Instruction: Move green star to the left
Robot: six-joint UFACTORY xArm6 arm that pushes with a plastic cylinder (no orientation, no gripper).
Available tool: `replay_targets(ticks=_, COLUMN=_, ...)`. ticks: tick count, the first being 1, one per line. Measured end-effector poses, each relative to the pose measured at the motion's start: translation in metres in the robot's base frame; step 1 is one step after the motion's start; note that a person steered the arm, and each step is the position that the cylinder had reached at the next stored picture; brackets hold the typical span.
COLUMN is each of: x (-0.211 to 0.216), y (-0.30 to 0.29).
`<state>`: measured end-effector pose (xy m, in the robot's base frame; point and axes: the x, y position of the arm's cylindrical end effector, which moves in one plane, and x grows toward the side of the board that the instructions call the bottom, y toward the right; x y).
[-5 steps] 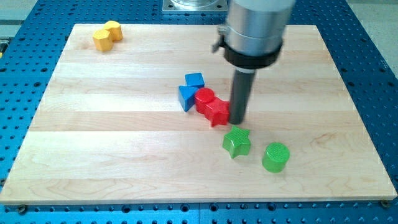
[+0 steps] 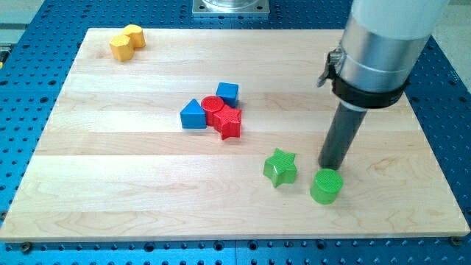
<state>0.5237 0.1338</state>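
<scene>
The arm is seen entering from the view's top right, its wide silver barrel ringed by a black collar, with the dark rod held upright below it. My tip is set down on the wooden worktop, just above the green cylinder and close to its upper edge; whether the two touch cannot be told. No pincer is carried by this arm, so nothing is gripped. The green star lies to the view's left of my tip, near but apart from it. Eight blocks are counted: two green, two red, two blue and two yellow. A red star, a red cylinder, a blue cube and a blue triangular block are clustered together near the worktop's middle. Two yellow blocks sit at the top left corner
</scene>
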Motion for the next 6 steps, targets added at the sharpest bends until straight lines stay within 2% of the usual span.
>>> replay_targets(ticks=3, x=0.0, y=-0.101)
replay_targets(ticks=4, x=0.0, y=-0.112)
replay_targets(ticks=6, x=-0.041, y=-0.13)
